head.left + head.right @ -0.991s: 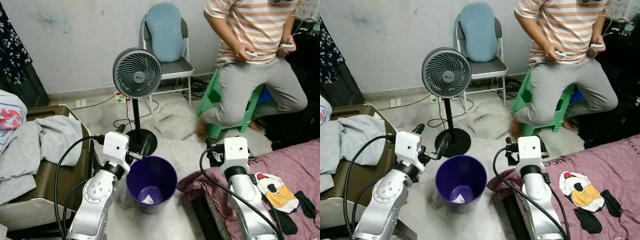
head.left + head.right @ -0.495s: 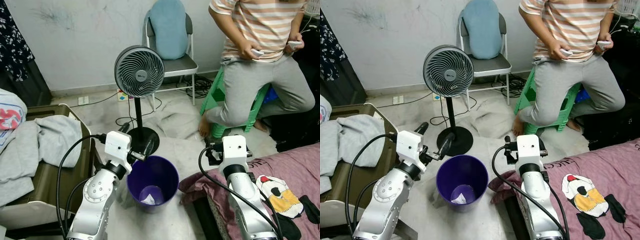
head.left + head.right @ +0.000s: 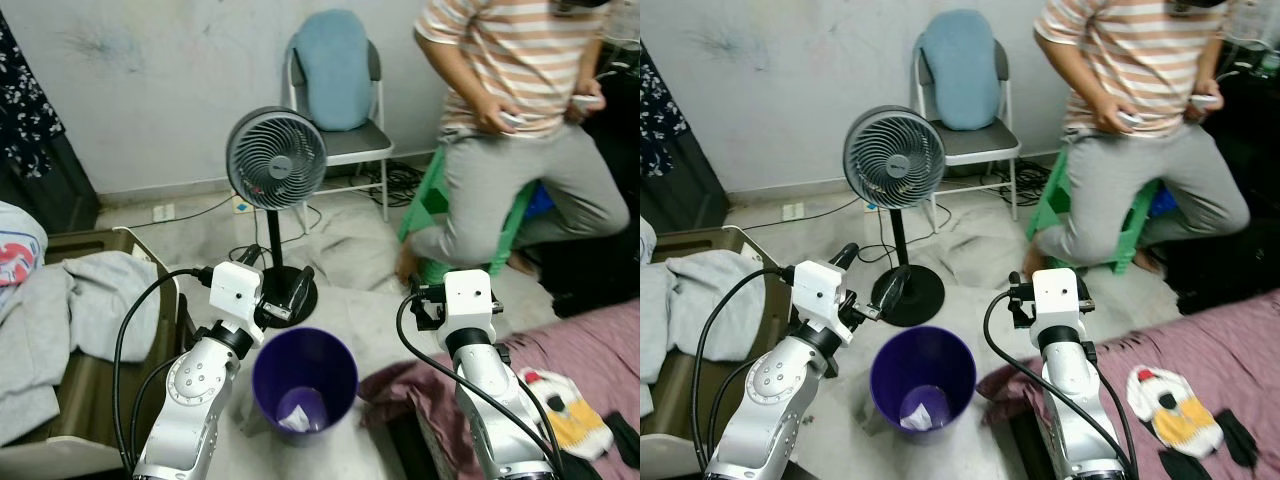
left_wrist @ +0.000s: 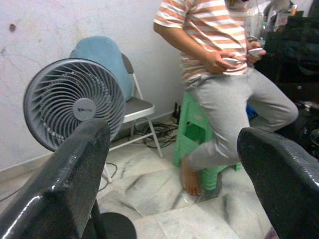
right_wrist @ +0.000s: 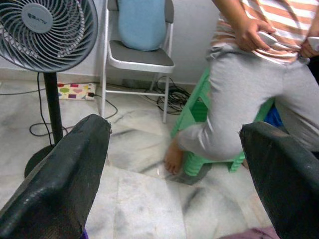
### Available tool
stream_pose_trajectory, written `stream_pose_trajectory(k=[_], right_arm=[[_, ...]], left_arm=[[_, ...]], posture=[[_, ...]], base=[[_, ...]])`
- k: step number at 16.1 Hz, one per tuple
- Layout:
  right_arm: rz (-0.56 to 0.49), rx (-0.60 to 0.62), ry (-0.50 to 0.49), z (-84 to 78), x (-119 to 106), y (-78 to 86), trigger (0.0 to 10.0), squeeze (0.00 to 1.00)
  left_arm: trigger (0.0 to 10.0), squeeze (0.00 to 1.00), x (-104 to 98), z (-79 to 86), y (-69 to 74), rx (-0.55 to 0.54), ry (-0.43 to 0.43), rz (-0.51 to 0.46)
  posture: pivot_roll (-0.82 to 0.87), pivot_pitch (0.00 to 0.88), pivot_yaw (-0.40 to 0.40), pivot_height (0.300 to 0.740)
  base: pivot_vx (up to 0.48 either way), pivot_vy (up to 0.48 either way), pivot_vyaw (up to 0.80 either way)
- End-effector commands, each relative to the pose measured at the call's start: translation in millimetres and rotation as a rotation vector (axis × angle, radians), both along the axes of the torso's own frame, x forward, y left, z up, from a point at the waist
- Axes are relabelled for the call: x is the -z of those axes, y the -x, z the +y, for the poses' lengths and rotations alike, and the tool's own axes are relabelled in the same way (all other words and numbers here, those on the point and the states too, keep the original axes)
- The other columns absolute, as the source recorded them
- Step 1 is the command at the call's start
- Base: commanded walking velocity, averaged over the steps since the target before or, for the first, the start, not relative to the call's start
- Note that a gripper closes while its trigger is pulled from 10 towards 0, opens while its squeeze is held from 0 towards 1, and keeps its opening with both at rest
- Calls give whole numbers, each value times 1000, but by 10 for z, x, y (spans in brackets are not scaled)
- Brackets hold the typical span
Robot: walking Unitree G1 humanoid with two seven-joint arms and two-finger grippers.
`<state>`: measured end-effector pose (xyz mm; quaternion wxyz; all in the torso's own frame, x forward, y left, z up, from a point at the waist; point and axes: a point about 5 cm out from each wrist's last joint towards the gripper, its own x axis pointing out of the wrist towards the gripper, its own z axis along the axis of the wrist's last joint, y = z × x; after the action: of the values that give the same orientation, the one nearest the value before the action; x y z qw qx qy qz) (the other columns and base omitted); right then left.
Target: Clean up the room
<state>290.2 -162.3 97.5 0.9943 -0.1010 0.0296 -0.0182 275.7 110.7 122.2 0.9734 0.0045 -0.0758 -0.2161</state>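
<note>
- Left gripper point(image 3: 272, 282), fingers apart, empty, hovers at the purple bin's point(image 3: 304, 375) 11 o'clock.
- Right gripper point(image 5: 174, 164), fingers apart, empty, at the bin's 2 o'clock.

Upright purple bin point(image 3: 304, 378) on the floor holds crumpled white paper point(image 3: 297, 417).

I'm seeing a smooth, glossy purple plastic bin point(image 3: 304, 378) sitting just below my left gripper point(image 3: 275, 290), whose black fingers point(image 4: 65, 189) are shining, while polished veined marble floor point(image 5: 144, 199) is gleaming ahead and soft grey cloth point(image 3: 90, 300) is lying beside it.
</note>
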Motion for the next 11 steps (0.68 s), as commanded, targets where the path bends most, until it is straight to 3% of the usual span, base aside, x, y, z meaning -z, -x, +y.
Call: stream_pose_trajectory(k=[1, 7, 11], right_arm=[[-7, -7, 0, 6, -19, -22, 10000, 0], [-5, -12, 2, 3, -11, -21, 10000, 0], [-3, -10, 1, -3, -6, -24, 10000, 0]], left_arm=[[10000, 0, -14, -1, -5, 14, -7, -7], [10000, 0, -5, -6, -3, 11, -9, -5], [10000, 0, 12, 22, -24, -24, -17, 3]], posture=[[-117, 69, 10, 740], [-118, 64, 8, 740], [-116, 67, 7, 740]], base=[[352, 0, 0], [344, 0, 0], [0, 0, 0]])
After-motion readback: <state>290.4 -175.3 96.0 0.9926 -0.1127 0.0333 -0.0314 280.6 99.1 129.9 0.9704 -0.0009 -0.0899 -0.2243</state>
